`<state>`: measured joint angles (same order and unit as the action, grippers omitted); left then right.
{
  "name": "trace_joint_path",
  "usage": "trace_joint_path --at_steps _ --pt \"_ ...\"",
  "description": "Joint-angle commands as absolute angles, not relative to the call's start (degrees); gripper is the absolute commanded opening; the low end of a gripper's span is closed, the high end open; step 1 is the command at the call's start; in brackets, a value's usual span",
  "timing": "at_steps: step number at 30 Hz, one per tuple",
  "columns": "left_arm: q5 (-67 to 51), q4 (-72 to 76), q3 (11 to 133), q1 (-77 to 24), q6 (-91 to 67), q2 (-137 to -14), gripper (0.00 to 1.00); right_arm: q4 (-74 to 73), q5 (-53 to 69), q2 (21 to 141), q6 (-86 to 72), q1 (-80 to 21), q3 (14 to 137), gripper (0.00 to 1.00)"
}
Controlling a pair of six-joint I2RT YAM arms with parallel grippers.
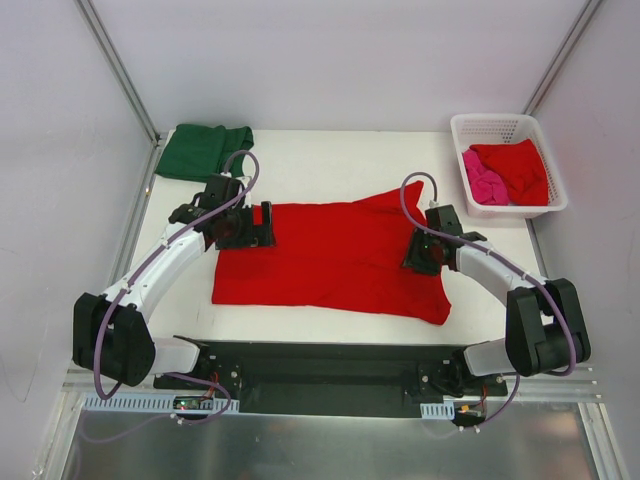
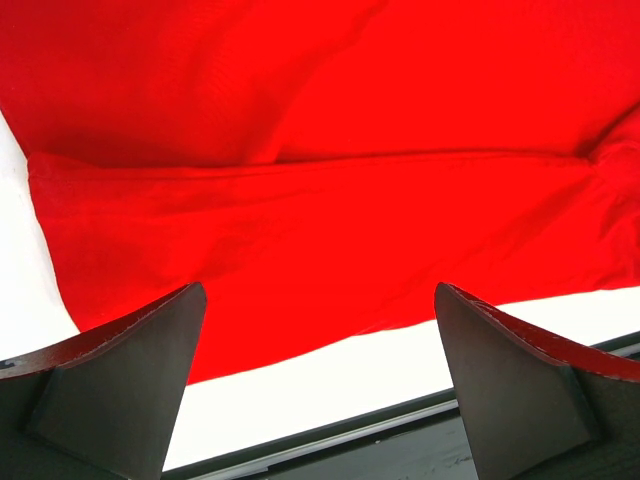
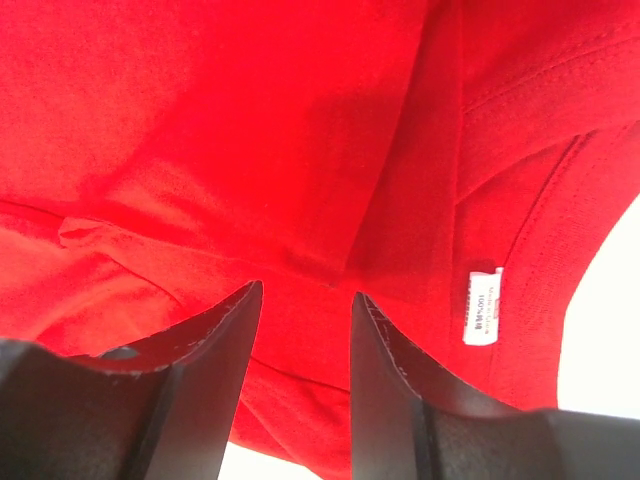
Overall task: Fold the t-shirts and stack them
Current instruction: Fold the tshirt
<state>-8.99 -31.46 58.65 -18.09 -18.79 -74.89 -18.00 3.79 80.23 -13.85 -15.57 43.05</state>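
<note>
Red tee (image 1: pixel 330 262) spread mid-frame on the worktop (image 1: pixel 340 165). Left fingers (image 2: pixel 120 390) wide open above its edge; right fingers (image 3: pixel 200 385) half-closed, grip unclear. Risk: a one-sided pull would skew the fold.

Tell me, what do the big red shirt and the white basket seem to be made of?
Red shirt: soft knit cloth, probably cotton, matte; it creases and shows stitched seams and a sewn label. Basket: likely stiff plastic, faintly glossy white, with a moulded lattice wall.
</note>
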Motion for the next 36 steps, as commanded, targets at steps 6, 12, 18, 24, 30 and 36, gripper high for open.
trace_joint_path --at_steps 6,12,18,24,30,36 --pt "-9.8 -30.6 58.4 -18.8 -18.1 -74.0 0.99 -17.1 3.4 80.8 -12.7 -14.9 43.8 0.42" --pt "-9.8 -30.6 58.2 -18.8 -18.2 -73.6 0.99 -16.3 4.1 81.6 -12.8 -14.8 43.3 0.37" --pt "-9.6 -30.6 57.9 -18.8 -18.0 -73.3 0.99 -15.9 4.4 82.1 -12.7 -14.7 43.2 0.36" --pt "-9.4 -30.7 57.7 -18.8 -18.1 -73.0 0.99 -15.1 5.4 83.4 -12.8 -14.6 43.2 0.34" --pt "-9.0 -30.7 57.7 -18.8 -18.0 -72.8 0.99 -14.8 5.7 83.9 -12.7 -14.6 43.3 0.27" --pt "-9.1 -30.7 58.0 -18.8 -17.9 -72.9 0.99 -14.7 6.2 83.8 -12.6 -14.5 43.5 0.09"
